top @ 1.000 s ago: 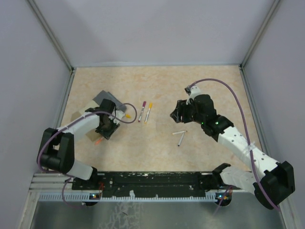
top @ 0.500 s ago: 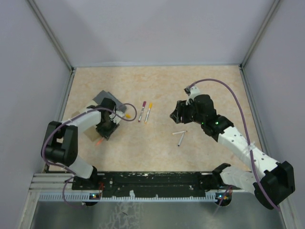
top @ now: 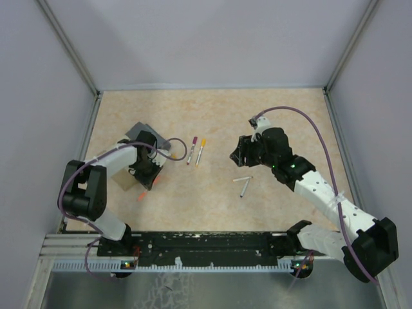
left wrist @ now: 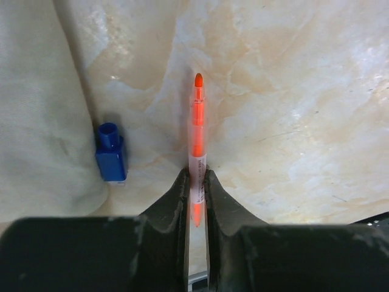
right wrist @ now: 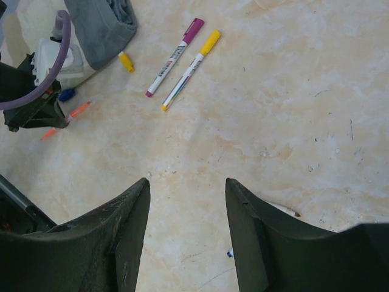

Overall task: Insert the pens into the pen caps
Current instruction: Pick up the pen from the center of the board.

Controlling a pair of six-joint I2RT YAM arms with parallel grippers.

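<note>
My left gripper (left wrist: 195, 174) is shut on an orange pen (left wrist: 197, 121), holding it near one end just above the table; the pen's tip points away from the camera. From above, this gripper (top: 147, 175) sits beside the pouch, with the orange pen (top: 141, 193) poking out below it. A blue pen cap (left wrist: 111, 152) lies left of the pen, against the pouch. A yellow cap (right wrist: 126, 61) lies near the grey part of the pouch. Magenta (right wrist: 176, 56) and yellow (right wrist: 193, 66) capped pens lie side by side. My right gripper (right wrist: 185, 180) hangs open over two bare pens (top: 243, 184).
A beige and grey cloth pouch lies at the left, touching my left arm. Grey walls and metal posts close in the table on three sides. My right arm's purple cable (top: 302, 116) arcs over the right half.
My left gripper has shut on the orange pen, which now lies slightly further right and turned. My left elbow has swung in. The right arm has not moved.
</note>
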